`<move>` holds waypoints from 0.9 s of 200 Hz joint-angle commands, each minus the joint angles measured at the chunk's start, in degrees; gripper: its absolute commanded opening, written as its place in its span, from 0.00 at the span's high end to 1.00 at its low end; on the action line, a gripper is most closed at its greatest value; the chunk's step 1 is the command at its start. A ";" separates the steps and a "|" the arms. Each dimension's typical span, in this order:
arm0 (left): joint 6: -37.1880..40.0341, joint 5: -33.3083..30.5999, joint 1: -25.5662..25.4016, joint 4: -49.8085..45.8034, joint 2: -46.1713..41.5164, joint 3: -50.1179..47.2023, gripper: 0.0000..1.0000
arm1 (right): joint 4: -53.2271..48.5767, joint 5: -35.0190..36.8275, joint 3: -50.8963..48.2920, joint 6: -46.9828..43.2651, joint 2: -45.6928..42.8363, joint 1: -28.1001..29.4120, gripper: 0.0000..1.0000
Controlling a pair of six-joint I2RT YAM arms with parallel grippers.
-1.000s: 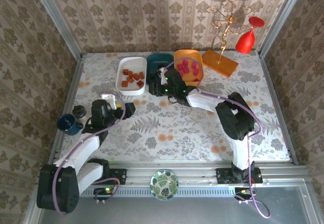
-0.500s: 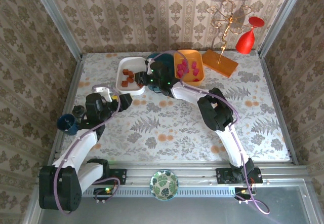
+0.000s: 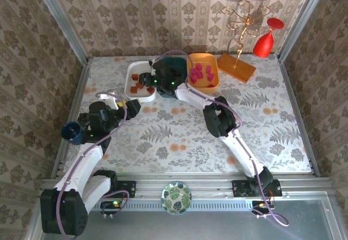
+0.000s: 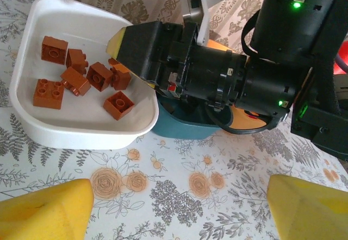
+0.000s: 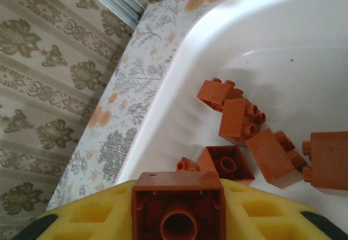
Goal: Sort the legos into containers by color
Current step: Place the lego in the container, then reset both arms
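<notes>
My right gripper (image 3: 147,79) hangs over the white container (image 3: 132,71), shut on a brown lego (image 5: 178,188) whose hollow underside faces the wrist camera. Below it, several brown legos (image 5: 239,120) lie in the white container (image 5: 179,61). In the left wrist view the same bricks (image 4: 87,80) show inside the white container (image 4: 81,137), with the right gripper's black body reaching over its right rim. The dark teal container (image 3: 178,62) sits beside it, partly under the right arm. Pink legos (image 3: 200,73) lie in the orange container (image 3: 214,69). My left gripper (image 3: 133,105) is open above bare table (image 4: 179,207).
A blue mug (image 3: 72,132) and a small dark cup (image 3: 84,119) stand at the left edge by the left arm. An orange board with a gold wire stand (image 3: 237,67) and a red glass (image 3: 265,42) are at the back right. A patterned dish (image 3: 175,197) rests on the front rail.
The right arm swung left, from the orange and teal containers to above the white one, carrying the brown lego. The left gripper rose slightly.
</notes>
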 commanded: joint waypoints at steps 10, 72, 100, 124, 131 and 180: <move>-0.85 1.63 0.12 -1.81 -1.33 0.36 0.16 | -5.27 0.78 3.30 -2.42 0.06 0.26 0.50; -1.11 1.16 0.04 -1.00 -1.60 -0.36 0.16 | -0.46 -2.38 -7.41 -5.11 -12.85 -0.14 0.40; -1.39 0.20 0.03 0.99 -1.32 -0.81 0.16 | 4.99 -2.57 -19.86 -7.16 -23.57 -0.59 0.38; -1.55 -0.56 0.04 2.85 -1.40 -0.98 0.16 | 4.74 -0.74 -29.12 -11.77 -32.99 -1.25 0.34; -1.52 -0.85 0.03 3.30 -1.56 -1.00 0.16 | 4.34 0.54 -31.68 -13.58 -35.86 -1.43 0.33; 4.96 -2.57 -2.23 9.33 -1.42 -0.75 0.15 | 2.26 16.31 -51.71 -27.81 -55.25 -1.72 0.24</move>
